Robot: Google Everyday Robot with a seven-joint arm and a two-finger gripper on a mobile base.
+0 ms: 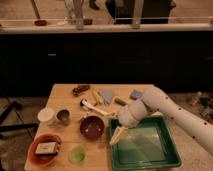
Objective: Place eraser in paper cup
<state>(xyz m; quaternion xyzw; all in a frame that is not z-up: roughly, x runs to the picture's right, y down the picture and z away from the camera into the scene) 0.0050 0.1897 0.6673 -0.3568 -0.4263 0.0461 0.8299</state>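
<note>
The eraser, a small pale block with a darker underside, lies inside an orange bowl at the table's front left corner. Just behind that bowl, near the left edge, the white paper cup stands upright. My gripper hangs at the end of the white arm, pointing down and left over the left rim of the green tray. It is open, nothing is between its fingers, and it is well to the right of both eraser and cup.
A shiny metal cup stands right beside the paper cup. A dark purple bowl sits mid-table and a translucent green cup in front of it. Blue-grey pads, a white-handled tool and small items lie further back.
</note>
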